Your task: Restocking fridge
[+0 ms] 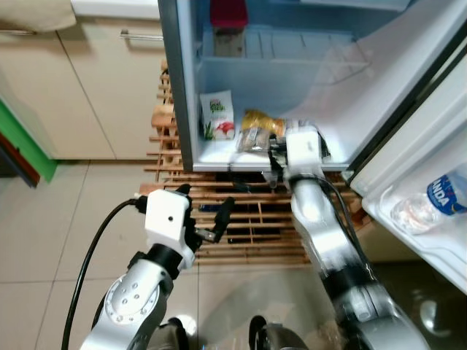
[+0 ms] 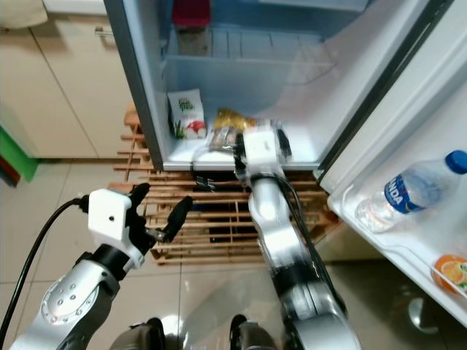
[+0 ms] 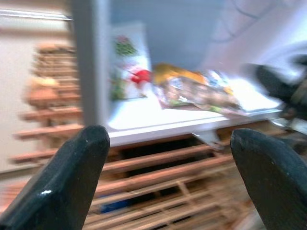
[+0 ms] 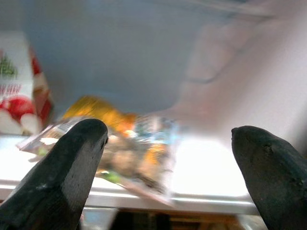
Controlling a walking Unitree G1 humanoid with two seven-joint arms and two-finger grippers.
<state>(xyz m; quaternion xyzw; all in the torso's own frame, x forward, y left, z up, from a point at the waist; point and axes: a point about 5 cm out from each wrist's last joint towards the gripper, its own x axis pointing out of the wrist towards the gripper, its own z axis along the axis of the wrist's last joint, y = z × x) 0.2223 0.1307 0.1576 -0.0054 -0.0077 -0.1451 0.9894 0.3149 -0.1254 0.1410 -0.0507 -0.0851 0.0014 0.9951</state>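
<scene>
The fridge stands open, and on its bottom shelf (image 1: 211, 154) a white juice carton (image 1: 217, 115) with green and red print stands upright. Beside it lies a clear snack bag (image 1: 259, 130) with yellow and orange contents. My right gripper (image 4: 170, 135) is open at the shelf's front edge, facing the bag (image 4: 129, 158) with nothing between its fingers. The right wrist (image 1: 303, 149) sits just in front of the bag. My left gripper (image 1: 206, 203) is open and empty, held low over the wooden rack in front of the fridge, pointing at the shelf edge (image 3: 192, 127).
A slatted wooden rack (image 1: 248, 226) lies under and before the fridge. The open door at right holds a water bottle (image 2: 408, 191) and an orange-labelled item (image 2: 452, 271). A red container (image 1: 228, 13) sits on an upper shelf. Beige cabinets (image 1: 95, 87) stand left.
</scene>
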